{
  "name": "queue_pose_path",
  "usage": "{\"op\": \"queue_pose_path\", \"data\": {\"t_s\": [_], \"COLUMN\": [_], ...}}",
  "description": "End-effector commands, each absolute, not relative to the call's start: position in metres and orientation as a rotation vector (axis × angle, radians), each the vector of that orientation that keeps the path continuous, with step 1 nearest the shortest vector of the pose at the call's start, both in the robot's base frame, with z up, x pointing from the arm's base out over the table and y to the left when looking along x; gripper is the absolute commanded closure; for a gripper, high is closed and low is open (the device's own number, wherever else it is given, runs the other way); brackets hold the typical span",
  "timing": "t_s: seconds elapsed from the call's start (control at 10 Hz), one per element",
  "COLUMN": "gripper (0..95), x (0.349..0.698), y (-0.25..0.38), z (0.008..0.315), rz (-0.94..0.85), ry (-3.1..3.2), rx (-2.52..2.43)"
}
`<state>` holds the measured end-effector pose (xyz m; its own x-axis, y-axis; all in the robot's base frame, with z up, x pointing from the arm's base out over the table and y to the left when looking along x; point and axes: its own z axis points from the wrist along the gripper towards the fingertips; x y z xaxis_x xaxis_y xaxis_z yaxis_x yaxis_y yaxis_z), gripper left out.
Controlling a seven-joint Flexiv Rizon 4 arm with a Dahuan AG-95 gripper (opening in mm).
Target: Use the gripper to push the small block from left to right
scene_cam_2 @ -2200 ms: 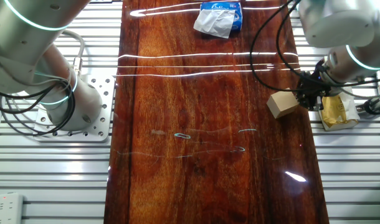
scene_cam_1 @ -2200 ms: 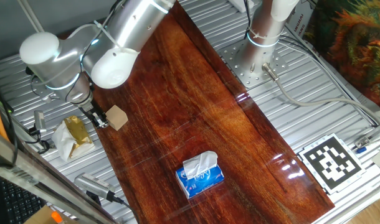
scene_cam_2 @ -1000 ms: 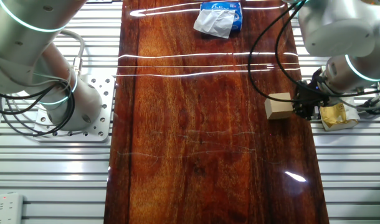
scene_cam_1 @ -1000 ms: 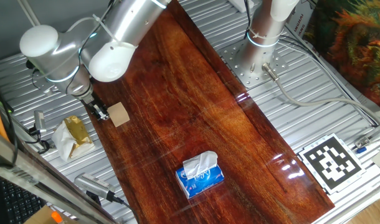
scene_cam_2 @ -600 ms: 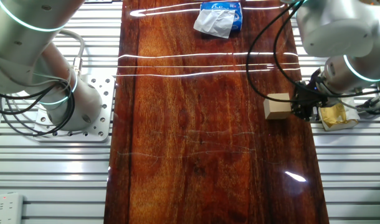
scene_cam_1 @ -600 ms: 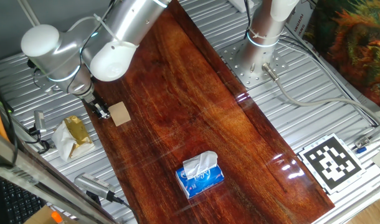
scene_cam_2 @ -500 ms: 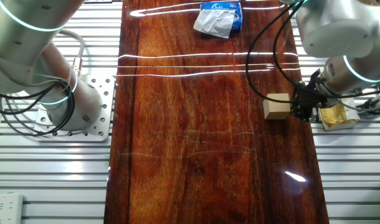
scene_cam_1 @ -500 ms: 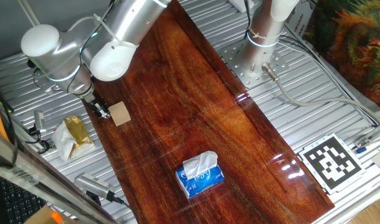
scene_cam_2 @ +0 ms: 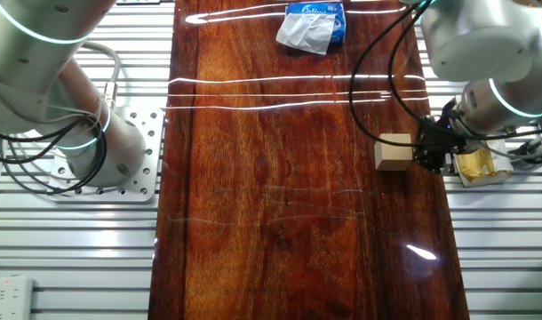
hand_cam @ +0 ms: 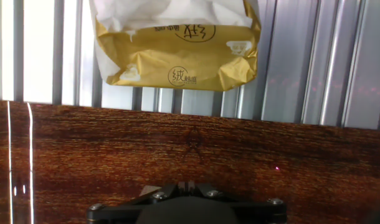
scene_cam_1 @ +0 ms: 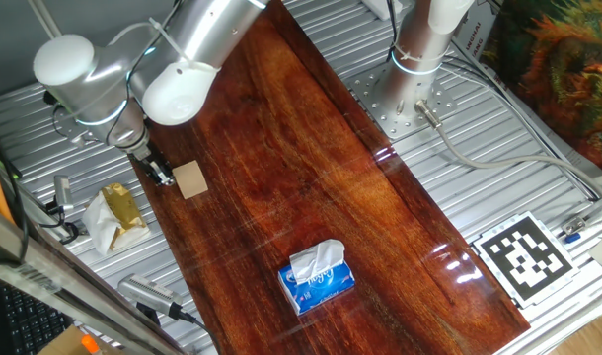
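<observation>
The small block (scene_cam_1: pixel 190 179), a light-tan wooden cube, sits on the dark wooden board near its left edge; it also shows in the other fixed view (scene_cam_2: pixel 394 152). My gripper (scene_cam_1: pixel 161 176) is low at the board, its black narrow tip right beside the block on the wrapper side, seemingly touching it (scene_cam_2: pixel 428 151). The fingers are together and hold nothing. In the hand view only the gripper's base (hand_cam: pixel 187 188) shows at the bottom; a small corner of the block peeks out just past it.
A crumpled yellow-white wrapper (scene_cam_1: pixel 116 215) lies on the metal slats just off the board's edge (hand_cam: pixel 177 43). A blue tissue pack (scene_cam_1: pixel 318 277) sits on the board. The white arm base (scene_cam_1: pixel 419 44) stands at the far side.
The gripper and the block have crept a little across the board, away from the wrapper. The block, skewed earlier, now sits square to the gripper.
</observation>
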<state>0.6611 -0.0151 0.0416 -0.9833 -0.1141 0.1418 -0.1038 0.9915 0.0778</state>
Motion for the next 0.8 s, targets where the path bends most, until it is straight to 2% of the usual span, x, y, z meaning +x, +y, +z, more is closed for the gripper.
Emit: {"op": "queue_pose_path", "data": {"t_s": [0.1, 0.8], "gripper": [95.0, 95.0], "x": [0.6620, 0.6591], "y": [-0.0053, -0.0008], "z": [0.0387, 0.0358], "rz": [-0.104, -0.087], "ry": [-2.992, -2.970], "rx": [0.131, 0.063]}}
